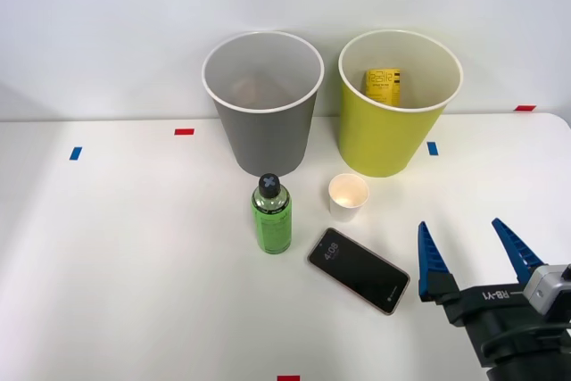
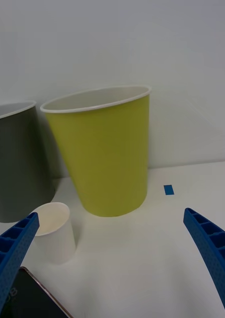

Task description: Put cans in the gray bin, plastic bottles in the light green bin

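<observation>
A clear plastic bottle (image 1: 272,218) of green liquid with a black cap stands upright just in front of the gray bin (image 1: 264,131). To that bin's right stands the light green bin (image 1: 384,136), with a yellow printed item against its inner wall. My right gripper (image 1: 459,225) hovers open and empty over the table's front right, well to the right of the bottle. In the right wrist view, the open gripper (image 2: 111,213) faces the light green bin (image 2: 105,159), and the gray bin (image 2: 15,164) stands beside it. The cans are out of view.
A white paper cup (image 1: 348,196) stands between the bottle and the light green bin, and it is also in the wrist view (image 2: 55,238). A black phone (image 1: 359,270) lies flat just left of my gripper. Small blue and red tape marks dot the white table (image 1: 134,265).
</observation>
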Robot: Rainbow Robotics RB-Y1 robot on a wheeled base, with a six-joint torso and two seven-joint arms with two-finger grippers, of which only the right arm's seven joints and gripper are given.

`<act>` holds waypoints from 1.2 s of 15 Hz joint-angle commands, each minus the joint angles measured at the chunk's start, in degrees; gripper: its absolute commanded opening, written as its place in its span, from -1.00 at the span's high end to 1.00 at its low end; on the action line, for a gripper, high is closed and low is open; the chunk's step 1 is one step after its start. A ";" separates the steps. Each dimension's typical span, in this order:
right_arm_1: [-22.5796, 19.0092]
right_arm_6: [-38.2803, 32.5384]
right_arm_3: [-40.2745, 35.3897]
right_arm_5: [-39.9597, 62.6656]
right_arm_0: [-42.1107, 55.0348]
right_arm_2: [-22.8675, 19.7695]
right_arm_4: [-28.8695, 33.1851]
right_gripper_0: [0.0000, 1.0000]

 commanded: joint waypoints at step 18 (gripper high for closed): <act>7.03 -4.03 20.34 -23.26 8.32 1.74 26.96 -1.00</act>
